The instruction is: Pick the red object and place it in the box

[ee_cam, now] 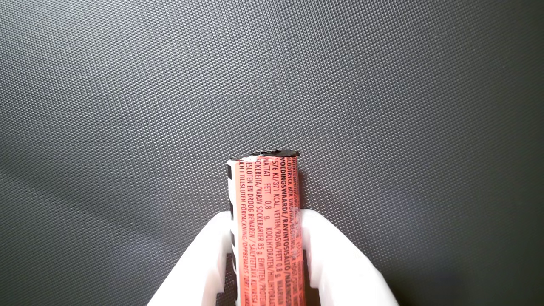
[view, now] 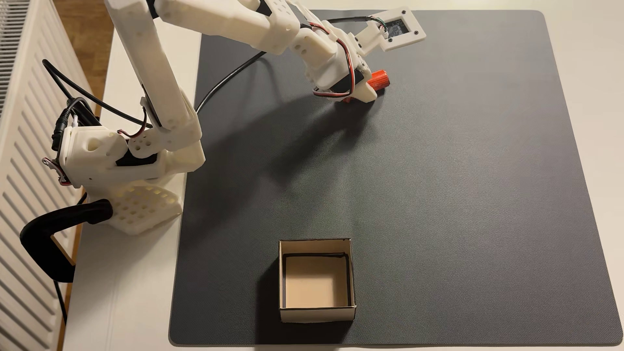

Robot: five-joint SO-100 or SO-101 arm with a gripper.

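Note:
The red object [ee_cam: 267,199] is an orange-red cylinder with fine black print and a dark flat far end. In the wrist view it lies lengthwise between my two white fingers [ee_cam: 212,255], which press on both of its sides. My gripper [ee_cam: 265,216] is shut on it. The fixed view shows my gripper [view: 369,87] low over the dark mat at the upper middle, with the red object [view: 379,79] sticking out to its right. I cannot tell whether the cylinder still touches the mat. The tan cardboard box [view: 317,314] stands open and empty near the mat's front edge, far from the gripper.
A dark textured mat [view: 472,202] covers most of the white table. The arm's base [view: 135,168] is clamped at the left edge, with a black cable [view: 229,79] trailing across the mat's upper left. A white radiator [view: 20,135] runs along the left side.

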